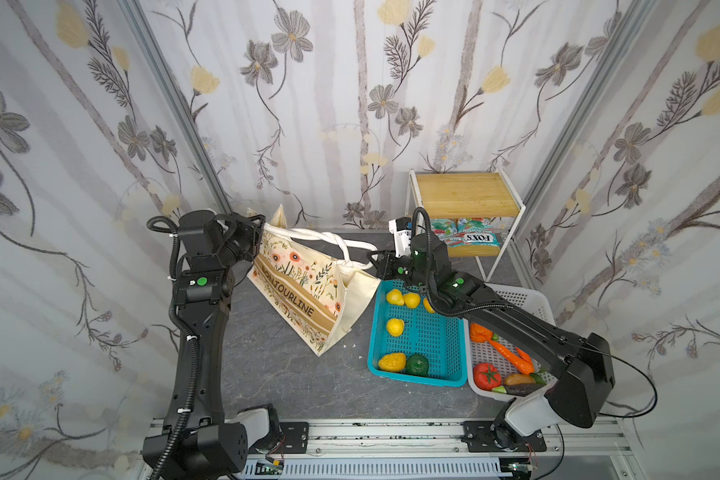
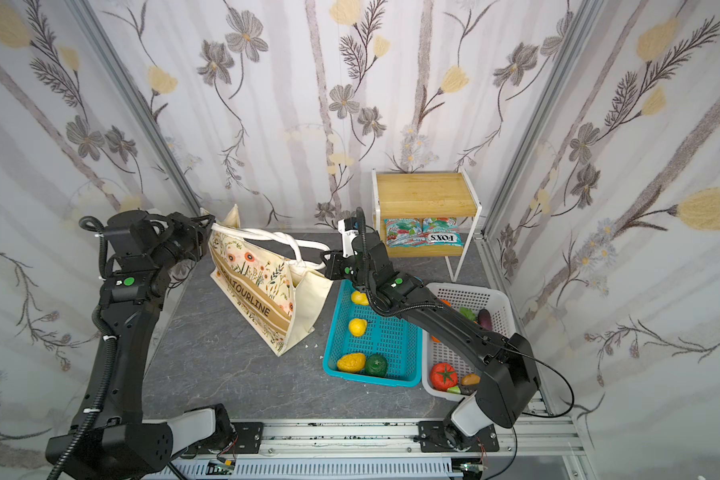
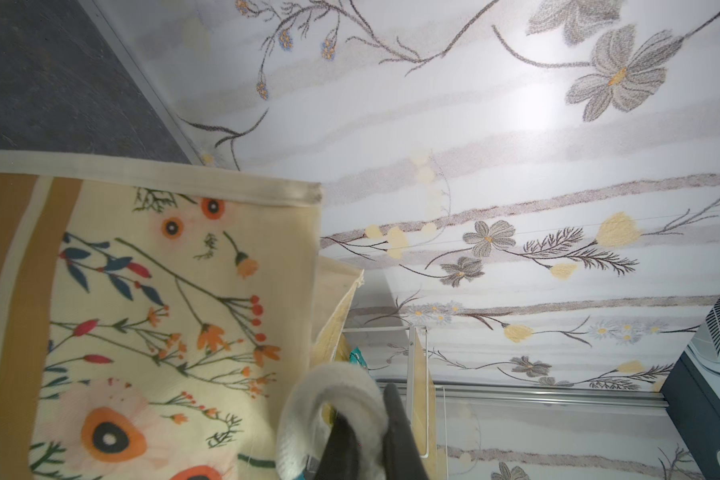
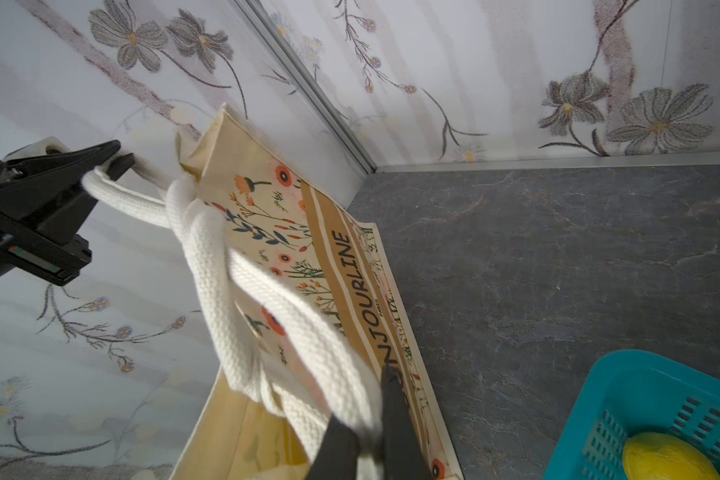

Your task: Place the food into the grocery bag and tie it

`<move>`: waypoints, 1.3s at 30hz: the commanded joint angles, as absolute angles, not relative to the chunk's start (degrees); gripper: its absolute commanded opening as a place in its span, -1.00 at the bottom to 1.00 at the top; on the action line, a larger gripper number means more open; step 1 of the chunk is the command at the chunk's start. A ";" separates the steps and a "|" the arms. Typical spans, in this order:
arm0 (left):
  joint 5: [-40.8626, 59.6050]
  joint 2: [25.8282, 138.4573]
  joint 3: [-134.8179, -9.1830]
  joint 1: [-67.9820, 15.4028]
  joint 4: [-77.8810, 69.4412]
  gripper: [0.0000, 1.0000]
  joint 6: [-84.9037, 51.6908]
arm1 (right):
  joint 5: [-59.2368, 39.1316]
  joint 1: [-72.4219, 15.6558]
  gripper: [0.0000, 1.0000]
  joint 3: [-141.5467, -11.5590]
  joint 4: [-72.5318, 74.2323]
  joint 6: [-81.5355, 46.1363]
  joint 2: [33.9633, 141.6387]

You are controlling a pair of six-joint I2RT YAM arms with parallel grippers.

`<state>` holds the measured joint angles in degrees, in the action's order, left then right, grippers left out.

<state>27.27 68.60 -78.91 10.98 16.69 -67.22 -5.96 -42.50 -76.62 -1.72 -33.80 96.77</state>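
The grey tabletop (image 1: 267, 374) is seen across the lower middle of both top views. The grocery bag (image 1: 304, 291) is stood on it left of centre, tilted, with its lettered tan band turned toward the lower edge of the frame. What lies inside cannot be told.

A white-framed shelf (image 1: 462, 195) is set at the upper right of the tabletop, and snack packets (image 1: 466, 235) are laid on its lower level. A teal basket (image 1: 433, 332) is placed just right of the bag. A white basket (image 1: 516, 297) is set against the teal one's right side, partly covered by the right arm.

The left gripper (image 1: 262, 219) is held at the bag's upper left corner, and the right gripper (image 1: 373, 259) at the bag's right end. The rope handles (image 1: 325, 240) are stretched between them and crossed in a twist near the middle. Each claw is clamped on the rope handles. In the right wrist view the left gripper (image 4: 113, 160) is closed on one loop, and rope is pinched between the right one's fingers (image 4: 395, 415).

Yellow fruit (image 1: 395, 326) and a green piece (image 1: 416, 365) are seen lying in the teal basket. A tomato (image 1: 488, 375) and a carrot (image 1: 516, 356) are seen in the white one.
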 commanded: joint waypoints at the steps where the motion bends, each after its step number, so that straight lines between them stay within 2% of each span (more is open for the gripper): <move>1: 20.27 67.51 -78.46 14.66 7.29 -1.00 -67.14 | 10.27 -41.31 -1.00 -76.57 -14.42 -31.19 98.38; 5: 21.71 67.07 -76.90 15.56 7.19 -1.00 -67.02 | 13.58 -40.96 -1.00 -76.57 -17.51 -29.34 99.93; 13: 24.91 66.35 -72.18 15.56 5.60 -1.00 -66.84 | 8.87 -41.73 -1.00 -79.28 -18.46 -25.72 107.91; 18: 25.32 66.23 -70.91 15.56 3.87 -1.00 -67.85 | 8.13 -43.00 -1.00 -81.02 -16.70 -23.35 108.63; 26: 26.67 64.66 -67.97 14.86 -2.96 -1.00 -68.88 | 9.29 -42.30 -1.00 -99.81 -25.42 -23.18 112.22; 29: 27.40 63.79 -64.78 14.90 -7.75 -1.00 -70.48 | 9.73 -42.12 -1.00 -104.77 -26.07 -24.62 114.05; 32: 31.21 62.32 -53.67 15.55 -34.96 -1.00 -80.34 | 9.90 -40.82 -1.00 -112.50 -29.82 -26.39 117.95; 33: 31.11 62.67 -51.85 15.64 -38.33 -1.00 -83.19 | 9.44 -40.18 -1.00 -114.31 -30.31 -27.32 118.86; 39: 32.86 64.79 -51.99 15.63 -38.42 -1.00 -83.50 | 6.97 -37.98 -1.00 -117.34 -27.57 -31.56 120.55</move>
